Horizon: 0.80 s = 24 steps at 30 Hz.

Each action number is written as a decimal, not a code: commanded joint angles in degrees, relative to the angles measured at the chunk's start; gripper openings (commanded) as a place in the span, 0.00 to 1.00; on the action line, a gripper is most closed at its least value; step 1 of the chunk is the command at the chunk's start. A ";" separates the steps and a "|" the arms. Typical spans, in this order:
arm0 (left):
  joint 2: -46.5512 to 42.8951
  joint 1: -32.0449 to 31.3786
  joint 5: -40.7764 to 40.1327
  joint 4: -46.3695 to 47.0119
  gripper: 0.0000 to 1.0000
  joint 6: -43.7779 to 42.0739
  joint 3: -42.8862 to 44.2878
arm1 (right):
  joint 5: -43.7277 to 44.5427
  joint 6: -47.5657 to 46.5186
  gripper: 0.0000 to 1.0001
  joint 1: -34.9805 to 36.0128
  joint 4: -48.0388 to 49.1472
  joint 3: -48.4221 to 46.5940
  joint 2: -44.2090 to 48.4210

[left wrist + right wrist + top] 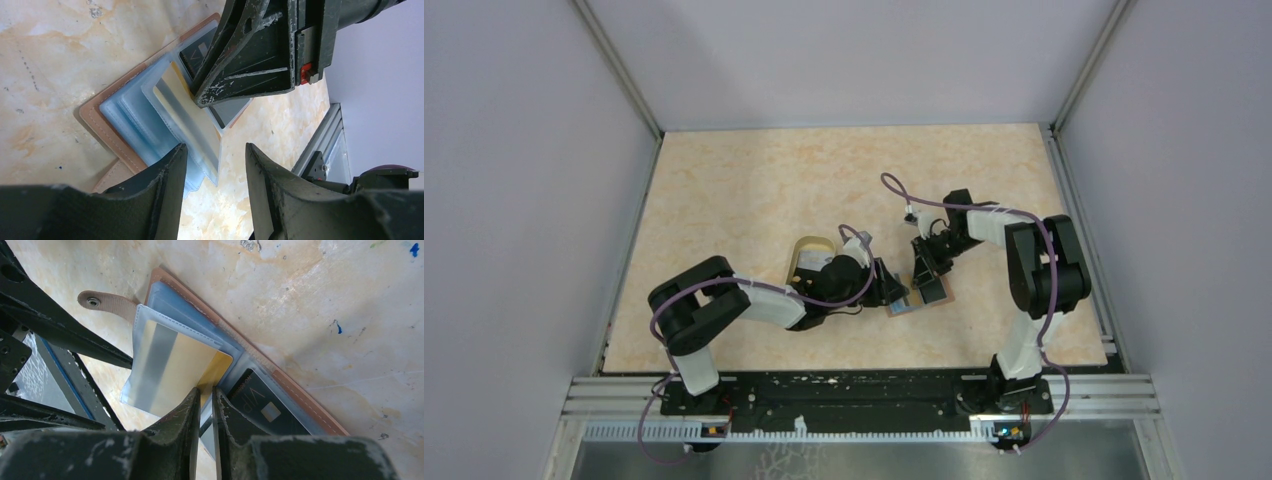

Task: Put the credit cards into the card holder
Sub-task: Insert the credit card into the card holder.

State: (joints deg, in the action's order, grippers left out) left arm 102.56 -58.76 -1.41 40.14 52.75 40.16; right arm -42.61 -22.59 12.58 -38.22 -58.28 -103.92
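Note:
The card holder (pixel 921 298) lies open on the table, reddish-brown outside (pixel 300 395) with light blue sleeves (pixel 127 117) and a snap tab (pixel 102 302). A yellowish-striped credit card (pixel 172 367) sits partly inside a raised clear sleeve; it also shows in the left wrist view (pixel 187 112). My right gripper (pixel 205 394) is shut narrowly on that card's near edge. A black card (pixel 265 407) lies in the sleeve beside it. My left gripper (pixel 215 155) is open and empty, hovering just over the holder's near edge, its left finger (pixel 160 200) above the blue sleeves.
An oval tan-rimmed dish (pixel 810 256) stands behind my left wrist. The two grippers (pixel 906 280) are close together over the holder. The metal rail (pixel 864 395) runs along the table's near edge; walls enclose the other sides.

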 commanded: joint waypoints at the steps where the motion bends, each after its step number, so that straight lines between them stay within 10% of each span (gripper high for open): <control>1: 0.51 -0.20 0.85 4.24 0.53 0.43 -0.76 | -1.69 -1.75 0.15 0.78 -0.94 -0.53 -0.71; 24: 2.61 -0.18 3.26 12.03 0.62 0.95 -1.35 | -2.01 -0.30 0.17 -1.46 1.26 0.25 4.52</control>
State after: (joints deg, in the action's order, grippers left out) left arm 103.96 -58.76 0.27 46.94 53.34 39.77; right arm -43.42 -22.90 11.64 -38.37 -58.15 -102.98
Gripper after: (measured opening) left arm 0.616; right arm 0.164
